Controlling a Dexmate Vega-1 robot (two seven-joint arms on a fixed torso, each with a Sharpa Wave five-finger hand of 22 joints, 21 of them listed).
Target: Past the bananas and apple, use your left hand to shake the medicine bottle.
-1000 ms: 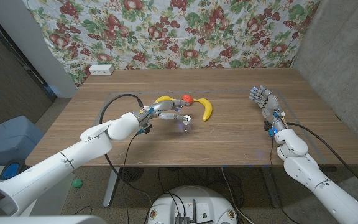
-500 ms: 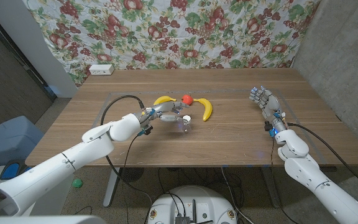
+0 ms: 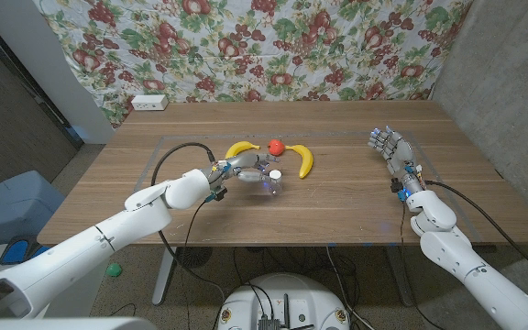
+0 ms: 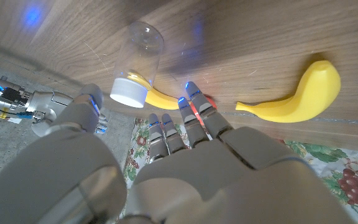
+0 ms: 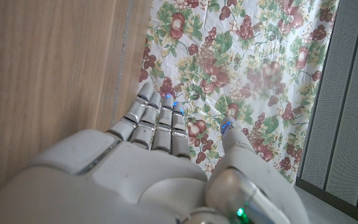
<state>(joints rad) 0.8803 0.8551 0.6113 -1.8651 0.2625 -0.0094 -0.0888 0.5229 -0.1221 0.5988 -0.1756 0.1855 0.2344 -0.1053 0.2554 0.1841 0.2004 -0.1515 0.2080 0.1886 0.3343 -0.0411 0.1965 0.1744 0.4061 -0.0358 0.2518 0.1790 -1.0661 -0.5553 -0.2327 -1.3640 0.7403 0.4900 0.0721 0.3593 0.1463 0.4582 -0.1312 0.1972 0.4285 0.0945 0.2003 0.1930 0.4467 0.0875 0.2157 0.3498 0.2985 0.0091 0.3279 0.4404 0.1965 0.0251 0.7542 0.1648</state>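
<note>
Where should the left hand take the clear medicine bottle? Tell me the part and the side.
Grip the clear plastic medicine bottle round its see-through body, below the white cap. It stands upright, so its round wall is free all the way round. Come from the robot's left, where the left hand waits with its fingers apart. The yellow bananas and red apple lie beyond it.
</note>
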